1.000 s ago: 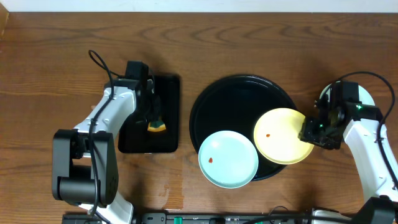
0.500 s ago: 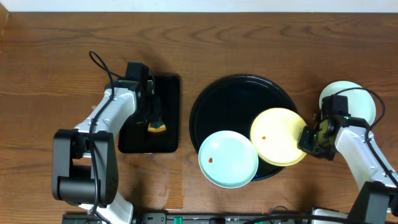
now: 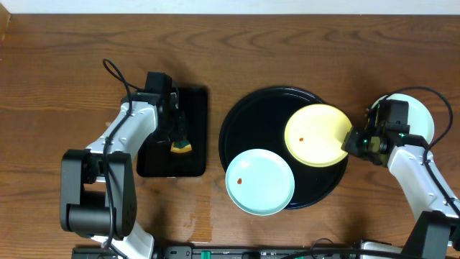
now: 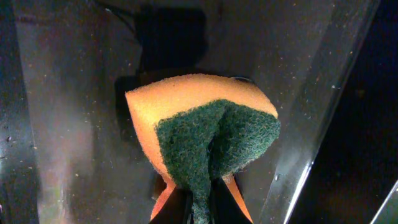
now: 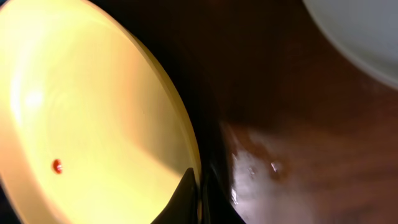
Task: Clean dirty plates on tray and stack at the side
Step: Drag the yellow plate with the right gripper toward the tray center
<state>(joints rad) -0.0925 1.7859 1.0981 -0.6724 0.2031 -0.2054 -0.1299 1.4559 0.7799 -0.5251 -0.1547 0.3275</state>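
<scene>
A pale yellow plate (image 3: 314, 135) with a red speck lies over the right half of the round black tray (image 3: 266, 115). My right gripper (image 3: 349, 141) is shut on its right rim. The right wrist view shows that yellow plate (image 5: 93, 118), tilted, with the rim pinched between my right gripper's (image 5: 200, 186) jaws. A mint-blue plate (image 3: 260, 181) with a red speck overlaps the tray's front rim. Another pale plate (image 3: 422, 121) sits on the table behind my right arm. Over the rectangular black tray (image 3: 154, 164), my left gripper (image 3: 178, 135) is shut on an orange-and-green sponge (image 4: 205, 130).
The rectangular tray stands left of the round tray with a strip of bare wood between them. A black cable (image 3: 115, 75) loops beside the left arm. The pale plate (image 5: 360, 31) shows at the top right of the right wrist view.
My right gripper has shut on the yellow plate's rim and carried the plate back and left, further onto the tray. The mint-blue plate shifted slightly left. The left arm has not moved.
</scene>
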